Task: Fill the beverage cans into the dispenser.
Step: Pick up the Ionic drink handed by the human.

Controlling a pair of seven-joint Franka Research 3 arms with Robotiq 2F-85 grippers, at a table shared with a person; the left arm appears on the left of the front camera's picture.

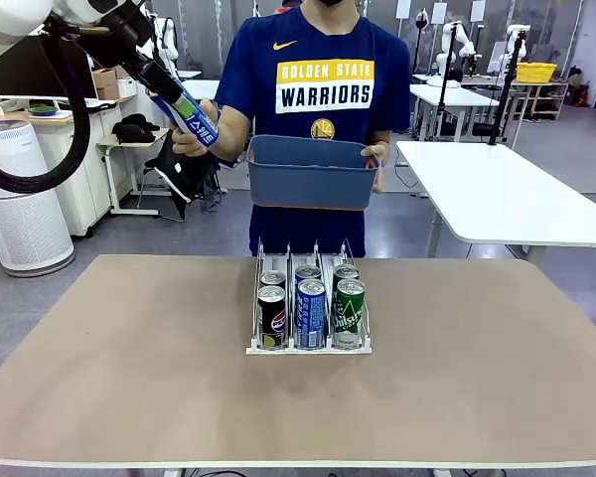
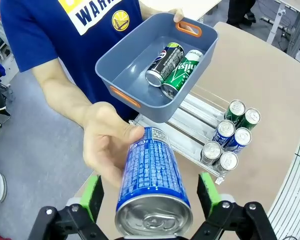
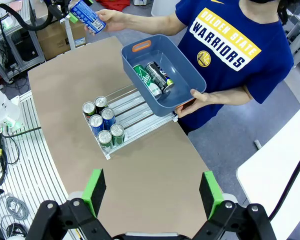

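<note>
1. left end effector (image 2: 150, 196): raised high, up and well to the left of the dispenser (image 1: 308, 350). Its green pads (image 2: 92, 192) stand apart and unclamped, with a gap showing on each side of the can between them.
2. blue can (image 1: 193, 118), white lettering: lies between those pads, silver top facing back toward the wrist. The person's hand (image 2: 107, 142) grips it at its far end.
3. tub (image 1: 308, 181), blue-grey with orange grips: held in the air by the person's other hand (image 1: 377, 153), above the far end of the dispenser. It holds one black can (image 2: 163, 64) and one green can (image 2: 182, 73), on their sides and touching.
4. dispenser: clear plastic, three lanes, white base, at the middle of the tabletop (image 1: 129, 358). At its near end stand two black cans (image 1: 272, 316) in the left lane, two blue cans (image 1: 311, 313) in the middle lane and two green cans (image 1: 349, 311) in the right lane. All are upright, one behind the other.
5. right end effector (image 3: 152, 192): high over the tabletop, to the right of the dispenser and well apart from it. Its fingers are spread wide and grip nothing.
</note>
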